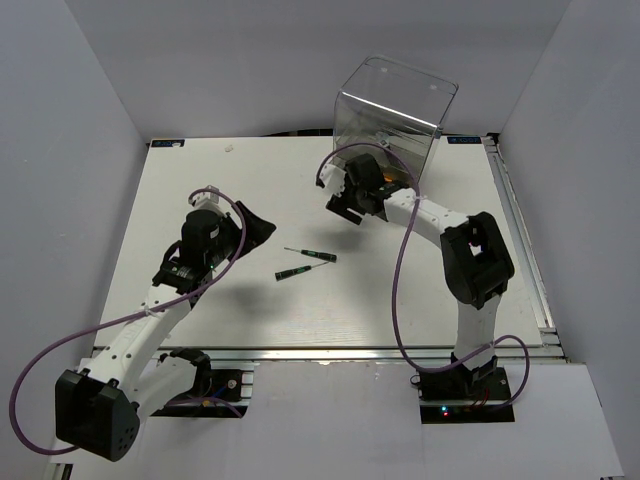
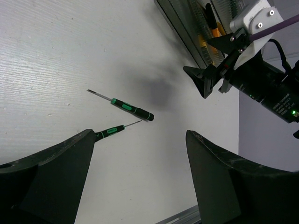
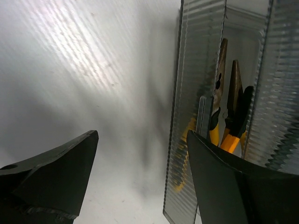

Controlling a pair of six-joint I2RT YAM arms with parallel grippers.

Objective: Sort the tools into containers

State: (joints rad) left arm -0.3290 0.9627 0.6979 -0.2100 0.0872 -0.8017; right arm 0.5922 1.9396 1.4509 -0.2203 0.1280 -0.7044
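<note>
Left claw (image 2: 140, 135), right claw (image 3: 142, 134) wide; two screwdrivers (image 2: 132, 108) on table (image 2: 46, 46); at least three tools (image 3: 235, 88) in cabinet (image 3: 187, 93).

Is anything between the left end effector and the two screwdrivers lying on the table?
Nothing visible. The left end effector is open, with only bare table between it and the nearer screwdriver and the farther screwdriver. The right end effector is away at the drawer cabinet.
</note>
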